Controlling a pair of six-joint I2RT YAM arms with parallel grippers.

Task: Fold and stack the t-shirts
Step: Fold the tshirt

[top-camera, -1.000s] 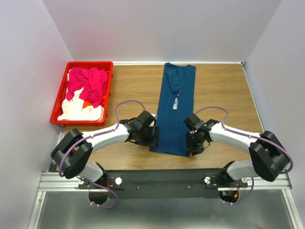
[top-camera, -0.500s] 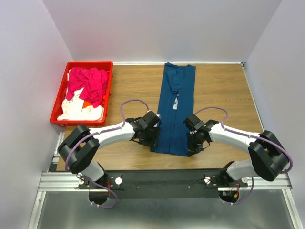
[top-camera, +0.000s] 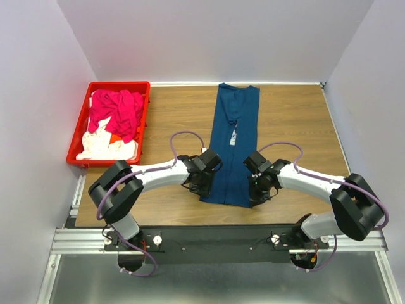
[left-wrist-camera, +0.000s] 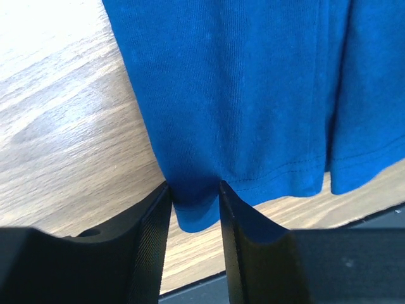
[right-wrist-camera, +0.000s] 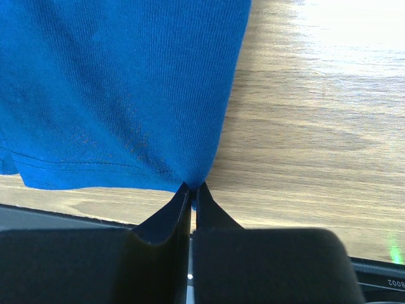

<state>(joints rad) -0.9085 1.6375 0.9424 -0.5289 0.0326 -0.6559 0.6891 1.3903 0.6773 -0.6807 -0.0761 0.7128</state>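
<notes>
L gripper (left-wrist-camera: 194,202) straddles navy t-shirt (left-wrist-camera: 253,95) hem corner, jaws apart; R gripper (right-wrist-camera: 192,190) clamped on other corner. You close L, then fold fwd.

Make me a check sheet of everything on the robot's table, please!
Surface: brown wooden tabletop, flat.
Job's things: long dark blue cloth t-shirt flat mid-table; pink, white and orange cloth shirts heaped in red plastic crate, far left.
Clutter: nothing seen.
Grippers: left gripper open around t-shirt's near-left hem corner; right gripper shut on near-right corner.
Cables: purple cables looping over both arms.
Surroundings: white walls; metal rail at near edge.
</notes>
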